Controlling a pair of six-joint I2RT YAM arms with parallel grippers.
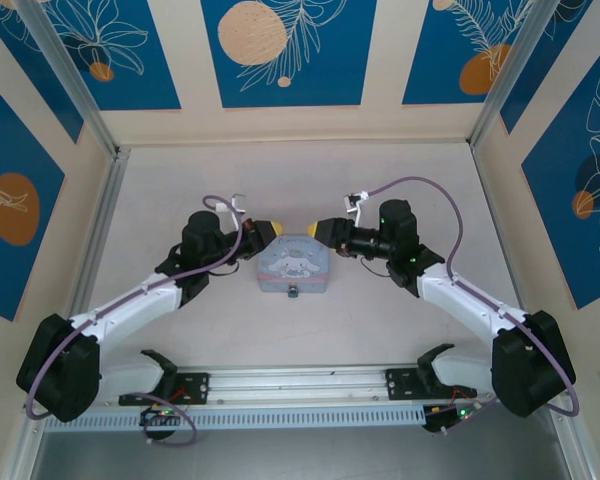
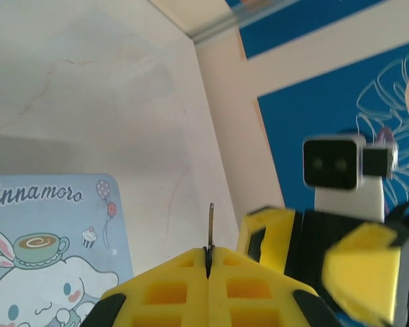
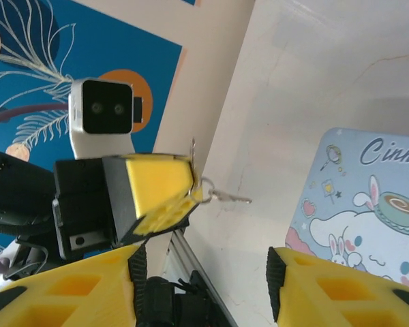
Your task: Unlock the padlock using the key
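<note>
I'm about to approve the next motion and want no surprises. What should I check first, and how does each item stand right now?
1. Grip on the thin pale metal key in the left claw: ok, fingers shut on it.
2. Is the right claw free to hold the lock: ok, open and empty.
3. Location of the tiny dark teal padlock: ok, at the near edge of the pastel-blue cartoon tin.
4. Padlock steadied: not ok, neither claw touches it.
5. Key brought to the padlock: not ok, both claws hover at the tin's far edge.
6. Keyhole facing: cannot tell, too small.
</note>
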